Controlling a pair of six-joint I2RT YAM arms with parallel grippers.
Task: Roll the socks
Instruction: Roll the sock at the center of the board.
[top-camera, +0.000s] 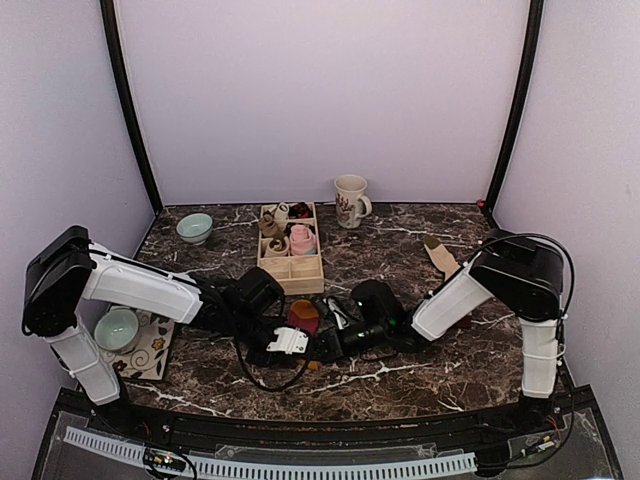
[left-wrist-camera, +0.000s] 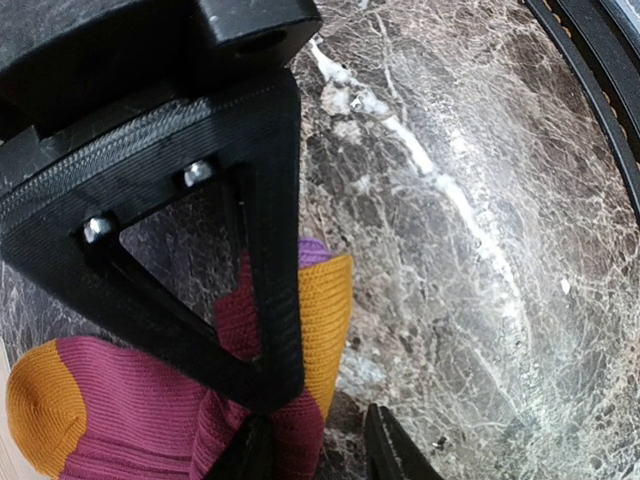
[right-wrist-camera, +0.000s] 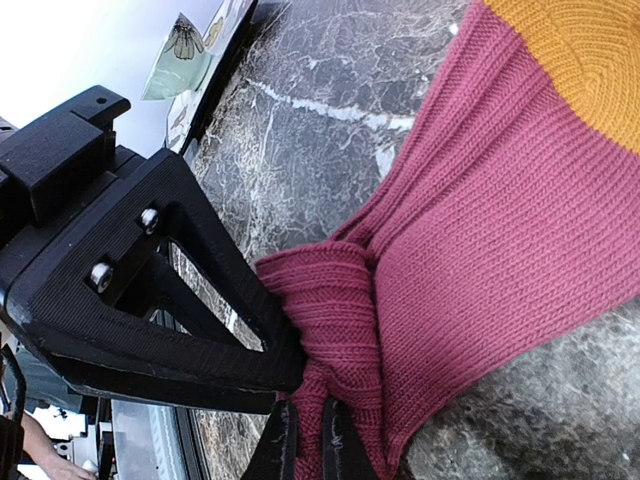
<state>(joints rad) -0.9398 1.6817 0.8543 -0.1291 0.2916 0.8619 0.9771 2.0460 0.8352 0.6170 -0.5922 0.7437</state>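
Lying on the table (top-camera: 430, 370) between the two arms, the sock (top-camera: 304, 318) runs roughly front to back. Its orange toe (right-wrist-camera: 590, 50) points away from the right gripper (right-wrist-camera: 305, 445), whose jaws are pinched tight on a bunched maroon fold. The left gripper (left-wrist-camera: 318, 450) sits at the sock's folded edge, jaws narrowly apart; whether it grips, I cannot tell.

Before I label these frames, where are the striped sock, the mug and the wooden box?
striped sock (right-wrist-camera: 520, 200): right wrist view, maroon body.
mug (top-camera: 349, 203): top view, its painted side.
wooden box (top-camera: 292, 288): top view, its front wall.
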